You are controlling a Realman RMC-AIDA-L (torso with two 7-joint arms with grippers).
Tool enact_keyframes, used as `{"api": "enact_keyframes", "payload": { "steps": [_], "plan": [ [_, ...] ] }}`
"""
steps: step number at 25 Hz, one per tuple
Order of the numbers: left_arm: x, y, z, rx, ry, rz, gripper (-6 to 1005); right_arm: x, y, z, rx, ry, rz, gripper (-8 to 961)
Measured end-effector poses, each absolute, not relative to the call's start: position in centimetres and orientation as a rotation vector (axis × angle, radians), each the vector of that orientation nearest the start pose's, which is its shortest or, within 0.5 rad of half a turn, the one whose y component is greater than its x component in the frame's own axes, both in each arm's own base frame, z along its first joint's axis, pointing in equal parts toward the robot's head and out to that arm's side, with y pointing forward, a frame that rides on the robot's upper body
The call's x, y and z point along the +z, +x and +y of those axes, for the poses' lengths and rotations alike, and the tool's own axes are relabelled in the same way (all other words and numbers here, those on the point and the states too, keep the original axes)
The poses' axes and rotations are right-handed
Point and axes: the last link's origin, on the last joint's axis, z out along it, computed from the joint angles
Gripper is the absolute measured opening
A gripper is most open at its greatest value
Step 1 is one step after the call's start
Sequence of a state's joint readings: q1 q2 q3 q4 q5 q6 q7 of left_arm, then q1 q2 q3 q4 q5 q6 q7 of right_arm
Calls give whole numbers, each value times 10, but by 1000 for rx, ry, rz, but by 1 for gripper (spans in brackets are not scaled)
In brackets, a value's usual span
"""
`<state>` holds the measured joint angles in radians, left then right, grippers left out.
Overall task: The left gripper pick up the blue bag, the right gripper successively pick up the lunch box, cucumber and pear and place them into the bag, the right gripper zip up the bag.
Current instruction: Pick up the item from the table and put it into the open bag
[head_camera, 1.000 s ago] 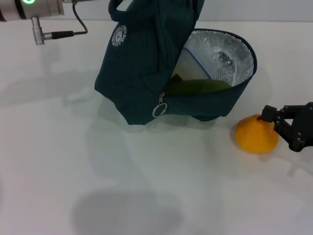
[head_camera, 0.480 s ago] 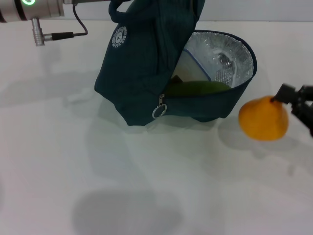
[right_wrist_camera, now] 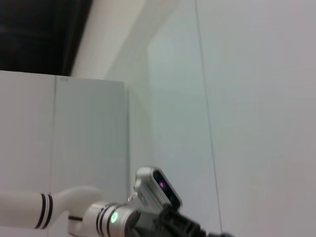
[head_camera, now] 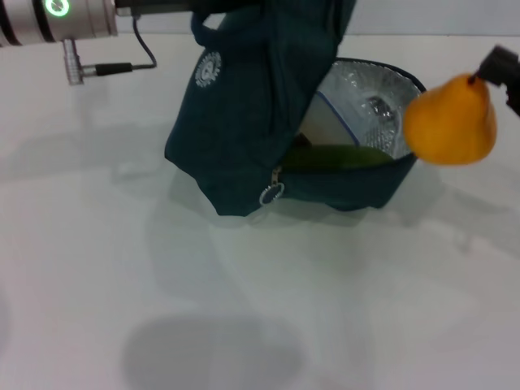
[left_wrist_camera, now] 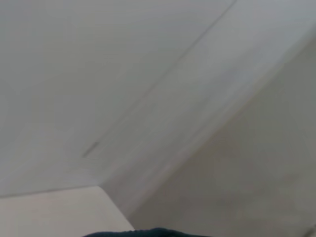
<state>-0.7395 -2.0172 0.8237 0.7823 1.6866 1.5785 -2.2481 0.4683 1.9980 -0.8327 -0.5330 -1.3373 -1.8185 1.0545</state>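
The blue bag hangs tilted from its top, where my left gripper is shut on it at the picture's upper edge. Its foil-lined mouth opens toward the right. Inside it the lunch box leans upright, with the cucumber lying in front of it. The ring zipper pull dangles at the bag's front. My right gripper is shut on the stem end of the pear. The pear hangs in the air just right of the bag's open rim. The right wrist view shows the left arm's green light.
The white table spreads bare in front of the bag. A cable plug hangs under the left arm's silver cuff. The left wrist view shows only walls and a sliver of dark fabric.
My right gripper has lifted the pear off the table, up to the level of the bag's open mouth. The bag has shifted slightly to the right.
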Motion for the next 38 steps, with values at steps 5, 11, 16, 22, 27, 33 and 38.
{"api": "enact_keyframes", "payload": {
  "steps": [5, 11, 16, 22, 27, 33, 38],
  "plan": [
    [39, -131, 385, -1170, -2719, -1356, 53, 62, 208, 329, 1374, -2406, 13, 14],
    [37, -122, 380, -1240, -2742, -1390, 53, 51, 196, 342, 1329, -2444, 7, 13],
    [39, -124, 382, -1274, -2713, -1404, 53, 27, 189, 341, 1278, -2546, 24, 12],
    [39, -124, 383, -1284, -2709, -1406, 53, 11, 175, 343, 1283, -2625, 10, 11],
    [38, -123, 383, -1285, -2712, -1406, 53, 9, 172, 351, 1257, -2608, 24, 11],
    [38, -122, 383, -1282, -2718, -1404, 53, 4, 172, 359, 1207, -2600, 68, 10],
    [37, -122, 382, -1283, -2720, -1408, 53, -2, 175, 366, 1177, -2576, 161, 5]
  ]
}}
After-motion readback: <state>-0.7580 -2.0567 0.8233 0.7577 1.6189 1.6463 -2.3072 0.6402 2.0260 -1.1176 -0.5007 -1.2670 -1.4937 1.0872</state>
